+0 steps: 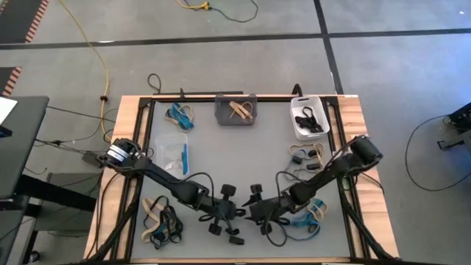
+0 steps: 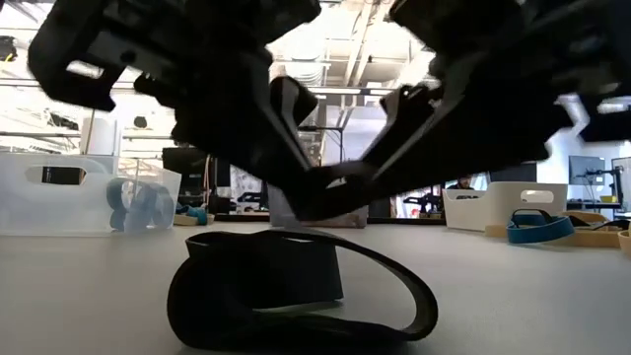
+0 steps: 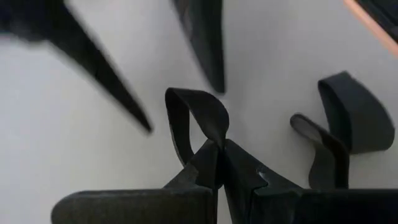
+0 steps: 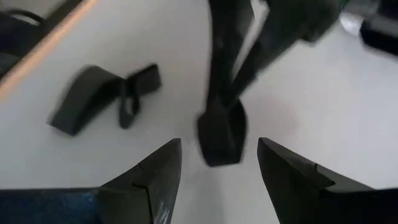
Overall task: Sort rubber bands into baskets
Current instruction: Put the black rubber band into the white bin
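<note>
Grey floor lies all around a grey table point(image 1: 243, 154) with wooden edges. Both dark arms reach to the near middle of the table, and their grippers almost meet there.

The left gripper point(image 3: 217, 152) has its two fingers point(image 3: 208, 163) pinched tight together. Between the tips is a black rubber band point(image 3: 196, 112), and its loop sticks out just past them. A second black band point(image 3: 348, 121) lies on the table off to one side of those fingers, not touching them. In the low view one big black band point(image 2: 296, 291) rests flat on the table right under the grippers.

The right gripper point(image 4: 219, 163) has its fingers point(image 4: 155, 171) spread wide with nothing between them. Just ahead of the gap is the pinched band in the other arm's fingers. More black bands point(image 4: 102, 96) lie farther off, beside the table's wooden edge.

Far from both sets of fingers, along the back of the table, sit two baskets, and a third sits at the left side. The dark grey basket point(image 1: 235, 110) has tan bands in it. The white basket point(image 1: 309, 118) has black bands in it. The clear basket point(image 1: 171, 156), closer to the left arm, holds a little blue. Loose blue and tan bands point(image 1: 181, 115) lie near the back left. A mixed heap of bands point(image 1: 162, 221) sits by the left arm, and more bands point(image 1: 309, 213) lie under and beside the right arm.
</note>
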Available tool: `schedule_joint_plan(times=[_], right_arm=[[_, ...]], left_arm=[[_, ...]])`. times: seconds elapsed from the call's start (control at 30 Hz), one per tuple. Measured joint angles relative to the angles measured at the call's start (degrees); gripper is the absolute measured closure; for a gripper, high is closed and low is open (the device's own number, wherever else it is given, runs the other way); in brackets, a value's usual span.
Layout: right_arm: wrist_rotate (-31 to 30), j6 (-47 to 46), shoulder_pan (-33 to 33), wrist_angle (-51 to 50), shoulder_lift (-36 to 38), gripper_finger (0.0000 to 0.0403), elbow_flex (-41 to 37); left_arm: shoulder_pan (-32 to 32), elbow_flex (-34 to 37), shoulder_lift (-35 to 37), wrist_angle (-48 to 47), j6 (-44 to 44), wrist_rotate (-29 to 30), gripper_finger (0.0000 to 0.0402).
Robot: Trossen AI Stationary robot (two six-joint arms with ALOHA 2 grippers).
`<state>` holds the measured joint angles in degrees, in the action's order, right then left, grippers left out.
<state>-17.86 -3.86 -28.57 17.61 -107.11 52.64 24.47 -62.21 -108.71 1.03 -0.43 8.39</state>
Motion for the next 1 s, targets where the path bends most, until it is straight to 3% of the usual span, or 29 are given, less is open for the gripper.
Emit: schedule_joint_plan(times=[0.27, 0.67, 0.83, 1.0], right_arm=[[-1.5, 0.8, 1.3, 3.7, -1.0, 0.0197, 0.0], [-2.0, 3.8, 1.9, 2.5, -0.9, 0.0377, 0.0], [-5.9, 4.3, 2.5, 1.4, -0.8, 0.0377, 0.0], [-9.2, 2.3, 3.9, -5.0, 0.1, 0.0377, 0.0]], left_arm=[[-1.1, -1.8, 0.0, -3.9, 0.4, -0.9, 0.0401], [-2.3, -1.8, 0.0, -4.9, 2.0, 0.9, 0.0401], [-2.7, -1.8, 0.0, -5.2, 4.4, 3.2, 0.039], [-2.7, -1.8, 0.5, -8.3, 7.0, 8.7, 0.0337]])
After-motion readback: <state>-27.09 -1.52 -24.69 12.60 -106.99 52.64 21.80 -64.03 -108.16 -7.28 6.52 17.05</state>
